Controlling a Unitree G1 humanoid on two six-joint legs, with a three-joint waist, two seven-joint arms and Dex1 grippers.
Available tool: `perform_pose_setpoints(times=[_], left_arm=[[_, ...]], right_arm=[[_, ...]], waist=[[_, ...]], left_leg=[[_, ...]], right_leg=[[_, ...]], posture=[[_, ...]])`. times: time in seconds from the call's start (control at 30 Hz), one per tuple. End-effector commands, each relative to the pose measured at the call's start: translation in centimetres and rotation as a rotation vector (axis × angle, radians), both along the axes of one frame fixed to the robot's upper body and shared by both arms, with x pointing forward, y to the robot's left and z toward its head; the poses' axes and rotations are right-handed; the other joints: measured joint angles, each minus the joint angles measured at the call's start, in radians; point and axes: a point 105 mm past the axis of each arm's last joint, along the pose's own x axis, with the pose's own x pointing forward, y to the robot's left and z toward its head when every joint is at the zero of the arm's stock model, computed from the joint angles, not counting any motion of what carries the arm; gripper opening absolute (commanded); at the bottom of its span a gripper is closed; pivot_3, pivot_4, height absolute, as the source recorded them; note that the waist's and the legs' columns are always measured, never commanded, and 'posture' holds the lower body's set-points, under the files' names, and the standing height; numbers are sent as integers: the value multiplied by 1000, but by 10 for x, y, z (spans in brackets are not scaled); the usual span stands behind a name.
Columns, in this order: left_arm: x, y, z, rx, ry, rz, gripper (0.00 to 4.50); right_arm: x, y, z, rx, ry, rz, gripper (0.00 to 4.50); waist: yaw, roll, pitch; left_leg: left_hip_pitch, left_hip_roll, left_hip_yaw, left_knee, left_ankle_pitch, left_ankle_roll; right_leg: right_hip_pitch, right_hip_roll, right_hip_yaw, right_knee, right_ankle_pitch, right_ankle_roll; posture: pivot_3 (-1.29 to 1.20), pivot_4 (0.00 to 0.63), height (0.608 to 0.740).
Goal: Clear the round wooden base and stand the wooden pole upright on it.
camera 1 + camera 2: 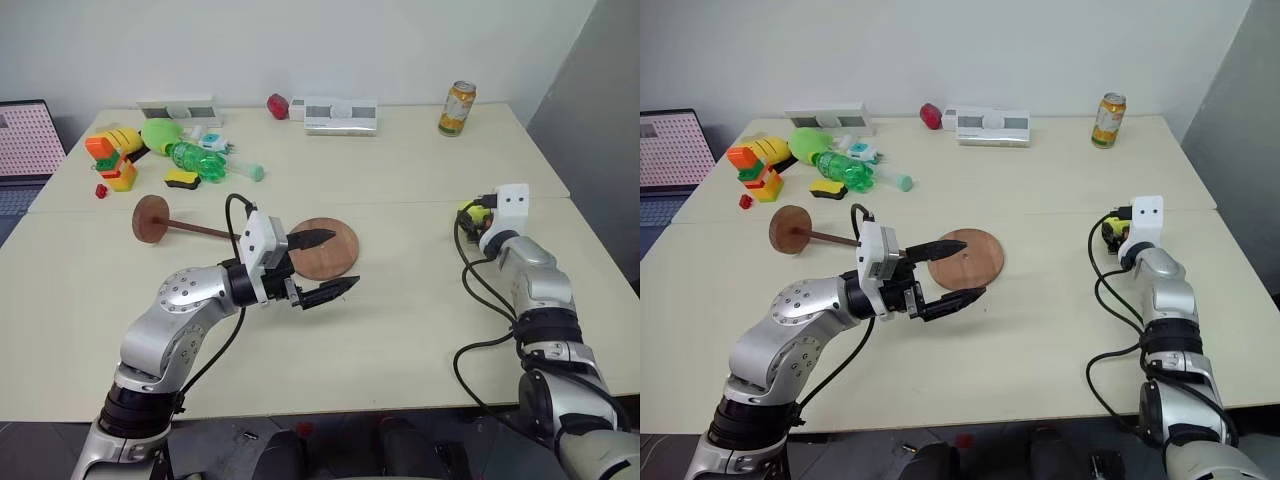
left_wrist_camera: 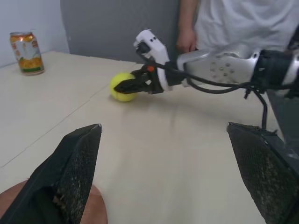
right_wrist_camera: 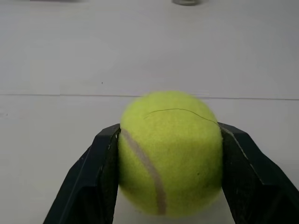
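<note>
Worktop of smooth pale laminate carries the objects before us. Our wooden pole lies flat left of the round wooden base, a thin reddish disc, bare. Our left gripper hovers spread wide over its near edge. Our right gripper clamps a fuzzy yellow tennis ball far right.

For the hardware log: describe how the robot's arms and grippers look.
Both arms are silver-grey metal segments with black joints and loose black cables. Each wrist carries a white box-shaped camera housing. The left gripper and right gripper each have two black tapered fingers with rough, textured inner pads.
</note>
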Motion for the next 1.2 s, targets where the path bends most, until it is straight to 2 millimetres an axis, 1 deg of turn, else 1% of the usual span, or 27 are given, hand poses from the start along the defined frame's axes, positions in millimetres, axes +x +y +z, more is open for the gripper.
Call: perform_pose_setpoints(times=[0.03,0.07,0.17,0.23,0.3,0.37,0.5,0.57,0.63,0.67,0.7,0.73,0.77,0.8,0.83,0.87,0.9,0.93,0.97,1.03,1.1,1.13,1.2], left_arm=[[-1,2,7,6,-38,-10,4500],[-1,3,6,8,-36,-6,4500],[-2,4,6,5,-31,1,4500],[-2,5,4,4,-23,9,4500],[0,6,5,-4,-25,37,4500],[0,8,6,-15,-16,58,4500],[7,15,0,-42,45,143,4500],[7,16,-7,-64,73,192,4500],[7,19,-11,-85,96,238,4500],[10,24,-13,-98,98,292,4500],[13,31,-14,-125,107,367,4500],[15,36,-15,-143,113,419,4500],[18,47,-14,-203,131,536,4500],[21,55,-13,-243,146,613,4500],[25,65,-11,-298,167,703,4500],[27,73,-10,-334,185,761,4500],[30,82,-10,-387,210,824,4500],[34,95,-10,-458,230,914,4500],[36,103,-10,-505,245,971,4500],[41,117,-11,-584,272,1062,4500],[48,140,-20,-710,334,1185,4500],[50,148,-24,-752,357,1223,4500],[54,152,-28,-803,398,1234,4500]], right_arm=[[0,-7,1,39,-26,3,3219],[0,-8,4,27,-41,10,3276],[-2,-8,12,-1,-73,26,4120],[-4,-11,17,-5,-99,14,4488],[-10,-14,23,-12,-132,0,4488],[-15,-12,25,-22,-147,4,4488],[-28,-10,46,-77,-230,12,4488],[-34,-10,59,-87,-273,19,4488],[-40,-5,70,-91,-308,37,4488],[-44,4,75,-68,-317,84,4488],[-49,17,81,-58,-319,173,4488],[-53,27,85,-53,-316,237,4488],[-62,47,88,-4,-291,366,4488],[-68,61,90,29,-269,453,4488],[-73,71,90,82,-237,516,4488],[-76,78,90,116,-214,554,4488],[-81,86,87,138,-187,609,4488],[-90,99,83,134,-152,703,4488],[-98,108,80,127,-128,768,4488],[-106,119,76,111,-96,856,4488],[-114,133,75,19,-88,968,4488],[-116,138,74,-15,-87,1004,4488],[-118,143,76,-29,-93,1048,4488]], waist=[[0,0,0],[0,0,0],[1,0,0],[1,0,0],[1,0,0],[1,0,0],[2,0,0],[2,0,0],[2,0,0],[3,0,0],[3,0,0],[4,0,0],[4,0,0],[4,0,0],[4,0,0],[5,0,0],[8,0,0],[12,0,0],[18,0,0],[27,-1,0],[35,-1,0],[39,-1,0],[42,-2,1]], left_leg=[[0,0,0,0,0,0],[0,0,0,0,0,0],[0,0,0,0,0,0],[0,0,0,0,0,0],[-1,0,0,0,0,0],[-1,0,-1,0,0,0],[-1,0,-1,0,0,0],[-1,1,-1,0,0,0],[-1,0,-1,0,0,0],[-1,0,-1,0,0,0],[-1,1,-1,0,0,0],[-1,1,-1,0,0,0],[-1,1,-1,0,0,0],[-1,1,-1,0,0,0],[-1,1,-2,0,0,0],[-1,1,-3,0,0,0],[-1,1,-3,0,0,0],[-1,1,-4,0,0,0],[-1,1,-4,1,0,0],[-1,0,-3,1,0,0],[-2,-1,-4,1,0,0],[-2,-2,-3,1,0,0],[-2,-2,-4,2,0,0]], right_leg=[[0,0,0,0,0,0],[0,0,0,0,0,0],[0,0,0,0,0,0],[0,0,0,0,0,0],[-1,0,0,0,0,0],[-1,0,0,0,0,0],[-1,0,0,0,0,0],[-1,0,0,0,0,0],[-1,-1,0,0,0,0],[-1,-1,0,1,0,0],[-1,0,0,0,0,0],[-1,0,0,0,0,0],[-1,-1,0,0,0,0],[-1,-1,0,0,0,0],[-1,-1,0,0,0,0],[-1,-1,0,0,0,0],[-1,-1,-2,0,0,0],[0,-1,-2,0,0,0],[0,-1,-2,1,0,0],[0,-1,-2,0,0,0],[0,-2,-3,-1,0,0],[0,-2,-3,-1,0,0],[0,-2,-4,-2,0,1]], posture=[[0,150,740],[0,150,740],[0,150,740],[0,150,740],[0,150,740],[0,150,740],[0,150,740],[0,150,740],[0,150,740],[0,150,740],[0,150,740],[0,150,740],[0,150,740],[0,150,740],[0,150,740],[0,150,740],[0,150,740],[0,150,740],[0,150,740],[0,150,740],[0,150,740],[0,150,740],[0,150,740]])
